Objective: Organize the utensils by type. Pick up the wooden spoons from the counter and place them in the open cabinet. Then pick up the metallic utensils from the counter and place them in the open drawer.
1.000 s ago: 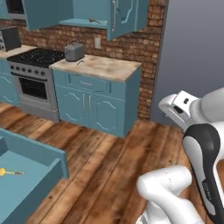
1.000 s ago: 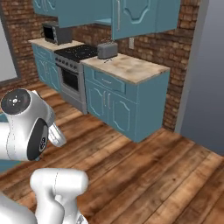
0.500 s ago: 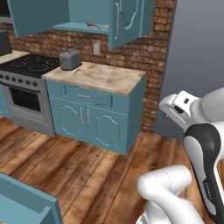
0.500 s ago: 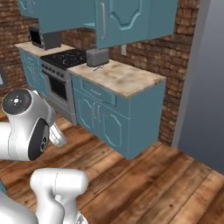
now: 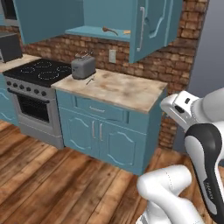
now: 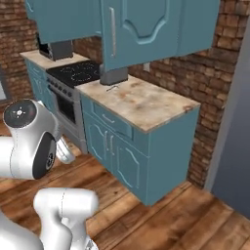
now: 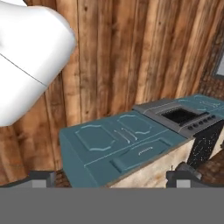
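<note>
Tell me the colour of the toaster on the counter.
The toaster is silver-grey, seen best in the left base view, standing on the marbled counter.

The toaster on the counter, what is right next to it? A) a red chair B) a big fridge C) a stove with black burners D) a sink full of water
C: the silver toaster sits at the end of the marbled counter that meets the stove, whose black cooktop starts right beside it.
</note>
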Motion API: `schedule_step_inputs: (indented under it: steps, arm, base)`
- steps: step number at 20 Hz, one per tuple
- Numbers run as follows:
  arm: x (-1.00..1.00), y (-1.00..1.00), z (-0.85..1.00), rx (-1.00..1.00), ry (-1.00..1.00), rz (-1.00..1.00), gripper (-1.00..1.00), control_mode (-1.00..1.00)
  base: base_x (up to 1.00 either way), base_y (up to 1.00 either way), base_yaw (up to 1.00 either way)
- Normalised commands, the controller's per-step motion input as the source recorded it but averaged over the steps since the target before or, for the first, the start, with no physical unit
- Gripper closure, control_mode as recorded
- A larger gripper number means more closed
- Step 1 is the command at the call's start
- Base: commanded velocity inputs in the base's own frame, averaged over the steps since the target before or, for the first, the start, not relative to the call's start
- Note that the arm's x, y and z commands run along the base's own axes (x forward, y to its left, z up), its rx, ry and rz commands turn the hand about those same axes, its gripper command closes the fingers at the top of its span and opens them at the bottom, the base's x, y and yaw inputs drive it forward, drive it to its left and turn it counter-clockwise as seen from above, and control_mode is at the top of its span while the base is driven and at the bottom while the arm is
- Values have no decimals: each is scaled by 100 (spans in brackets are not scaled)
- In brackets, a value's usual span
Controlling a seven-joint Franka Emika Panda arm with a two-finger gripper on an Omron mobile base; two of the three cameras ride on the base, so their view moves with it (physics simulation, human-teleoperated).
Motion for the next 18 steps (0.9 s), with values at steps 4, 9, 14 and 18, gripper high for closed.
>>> schedule_step_inputs:
  steps: [4,9,14,18]
  arm:
    - [0,0,0,0,0,0,-100,100]
    - [0,0,0,0,0,0,-100,100]
    - [0,0,0,0,0,0,-100,100]
    - [0,0,0,0,0,0,-100,100]
  base:
    - [90,23,35]
    - [70,22,39]
    - [60,4,35]
    - [82,-1,20]
